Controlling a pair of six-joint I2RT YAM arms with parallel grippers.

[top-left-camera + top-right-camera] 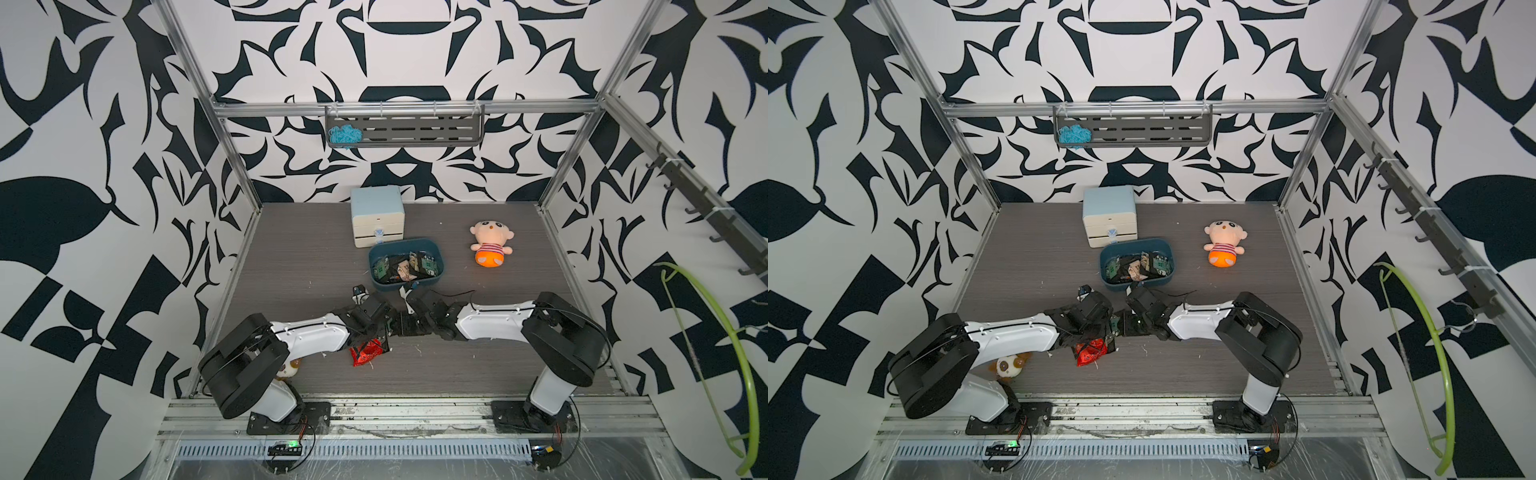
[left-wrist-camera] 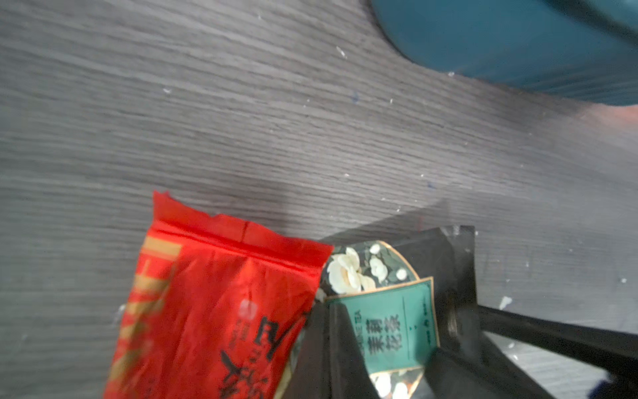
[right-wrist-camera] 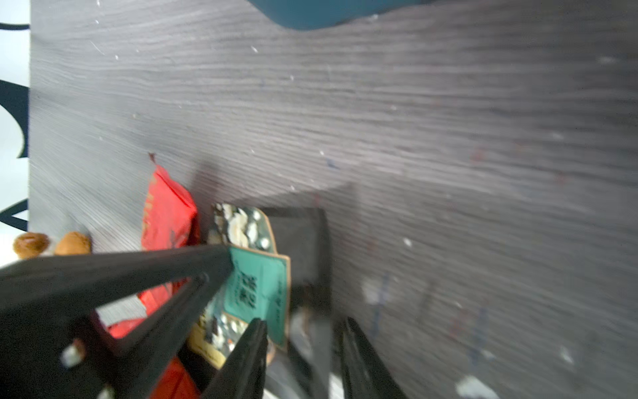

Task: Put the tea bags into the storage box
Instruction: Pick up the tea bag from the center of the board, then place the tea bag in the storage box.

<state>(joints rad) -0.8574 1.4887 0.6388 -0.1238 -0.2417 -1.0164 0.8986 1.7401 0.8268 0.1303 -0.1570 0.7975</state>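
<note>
Right now most tea bags point(image 1: 405, 266) sit inside the storage box point(image 1: 386, 286); two don't. On the box's near side, close to it, a red bag point(image 2: 221, 311) and a black-and-teal bag point(image 2: 390, 324) crowd together over the worktop point(image 1: 299, 257).

Left gripper point(image 3: 226, 259): jaws pressed together, prob. nipping the black-and-teal bag's edge. Right gripper point(image 3: 303, 321): jaws part-spread just beside the same bag, nothing clearly btwn them.

Risks:
- Both arms meet at one spot w/ little room, so they could knock each other.
- If the right jaws close too, a tug may tear the foil or pull it loose.
- A thin edge grip could drop the bag short of the box.
- The red bag may get dragged along.
</note>
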